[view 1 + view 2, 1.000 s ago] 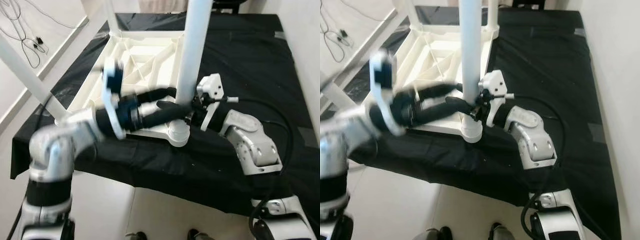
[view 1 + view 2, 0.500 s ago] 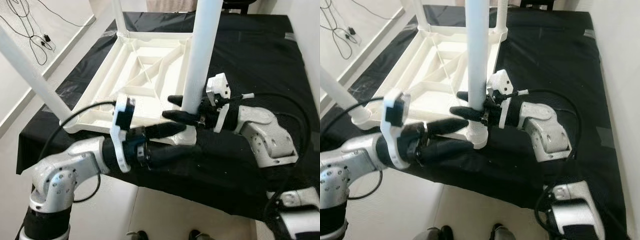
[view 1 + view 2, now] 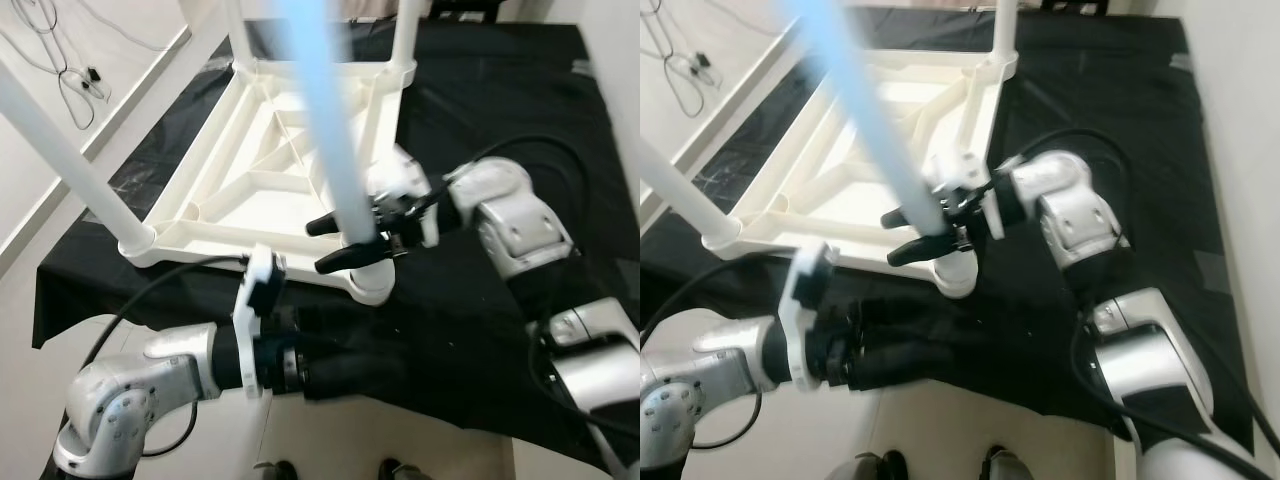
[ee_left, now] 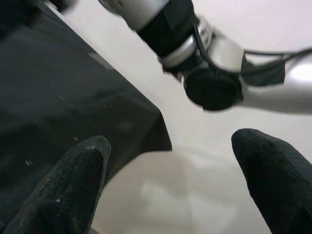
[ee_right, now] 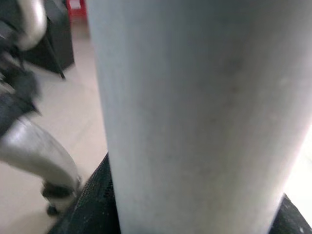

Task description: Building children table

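The white children's table lies upside down on a black cloth. A pale leg leans to the left over the near corner socket; whether its end sits in the socket is unclear. My right gripper is shut on this leg just above the socket, and in the right wrist view the leg sits between the black fingers. My left gripper is open and holds nothing, low at the front edge of the cloth, below the socket.
Other white legs stand up from the table's corners at near left and far right. Cables lie on the pale floor to the left. The black cloth's front edge drops off close to me.
The leg in my right gripper has tipped from upright to leaning left. My left gripper has drawn back from the leg and dropped to the cloth's front edge. The camera has shifted too.
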Controlling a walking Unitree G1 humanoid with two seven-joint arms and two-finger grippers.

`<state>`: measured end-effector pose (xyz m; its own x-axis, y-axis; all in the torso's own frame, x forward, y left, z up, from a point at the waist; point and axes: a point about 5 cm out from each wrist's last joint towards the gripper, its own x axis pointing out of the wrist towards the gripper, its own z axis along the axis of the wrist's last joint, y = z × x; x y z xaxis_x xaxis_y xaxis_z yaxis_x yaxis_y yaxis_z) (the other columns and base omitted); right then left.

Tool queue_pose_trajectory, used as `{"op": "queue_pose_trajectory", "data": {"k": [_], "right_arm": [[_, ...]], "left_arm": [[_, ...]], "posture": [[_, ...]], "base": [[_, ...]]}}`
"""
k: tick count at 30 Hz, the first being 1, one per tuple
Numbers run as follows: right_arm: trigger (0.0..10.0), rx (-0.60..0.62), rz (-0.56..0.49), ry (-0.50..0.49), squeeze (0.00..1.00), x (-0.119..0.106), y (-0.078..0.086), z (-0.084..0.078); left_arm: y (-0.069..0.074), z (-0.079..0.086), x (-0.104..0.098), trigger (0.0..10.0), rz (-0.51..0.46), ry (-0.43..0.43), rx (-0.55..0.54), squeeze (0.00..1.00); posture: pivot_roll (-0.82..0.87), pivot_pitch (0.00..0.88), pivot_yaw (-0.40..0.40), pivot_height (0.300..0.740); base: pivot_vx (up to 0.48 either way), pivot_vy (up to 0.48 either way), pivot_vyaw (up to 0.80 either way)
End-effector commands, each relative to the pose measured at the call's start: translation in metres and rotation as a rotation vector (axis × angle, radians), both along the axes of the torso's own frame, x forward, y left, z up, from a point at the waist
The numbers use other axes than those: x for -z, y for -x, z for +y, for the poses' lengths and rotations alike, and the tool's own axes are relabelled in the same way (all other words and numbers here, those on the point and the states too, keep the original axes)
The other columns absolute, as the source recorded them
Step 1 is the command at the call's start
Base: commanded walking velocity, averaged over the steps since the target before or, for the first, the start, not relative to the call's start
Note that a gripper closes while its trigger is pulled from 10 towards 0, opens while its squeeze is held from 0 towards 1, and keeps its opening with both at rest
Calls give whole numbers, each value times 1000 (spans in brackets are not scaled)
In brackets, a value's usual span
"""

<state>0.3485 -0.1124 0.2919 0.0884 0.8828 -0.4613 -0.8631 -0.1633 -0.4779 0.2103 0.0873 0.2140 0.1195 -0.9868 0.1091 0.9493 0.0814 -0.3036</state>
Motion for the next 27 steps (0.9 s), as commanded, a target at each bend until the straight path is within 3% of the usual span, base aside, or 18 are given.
{"op": "queue_pose_trajectory", "data": {"k": [1,7,9,11,14,17,23,24,27], "right_arm": [[0,19,-27,33,0,2,-4,2],[0,-3,14,-101,0,-13,-3,2],[0,-3,14,-101,0,-13,-3,2],[0,-39,108,-182,0,-13,1,-2],[0,-56,141,-208,0,-13,2,-3],[0,-65,204,-296,0,-12,0,-6],[0,-30,245,-375,0,-4,-5,-9],[0,-21,256,-397,0,-1,-5,-9],[0,-17,267,-410,0,1,-3,-9]], "left_arm": [[6,0,6,10000,0,-41,19,0],[7,0,10,10000,21,-33,8,0],[7,0,10,10000,21,-33,8,0],[5,0,11,10000,27,-26,1,0],[5,0,11,10000,28,-24,-1,0],[4,1,14,10000,24,-27,-36,0],[6,6,23,10000,-39,-103,-160,0],[12,9,27,10000,-76,-155,-192,0],[18,11,30,10000,-106,-186,-216,0]], "posture": [[5,244,79,740],[-4,247,81,740],[-4,247,81,740],[-13,249,84,740],[-14,250,83,740],[-12,266,75,740],[5,320,73,740],[12,342,77,740],[19,361,80,740]], "base": [[0,0,0],[0,0,0],[0,0,0],[0,0,0],[0,0,0],[0,0,0],[0,0,0],[0,0,0],[0,0,0]]}}
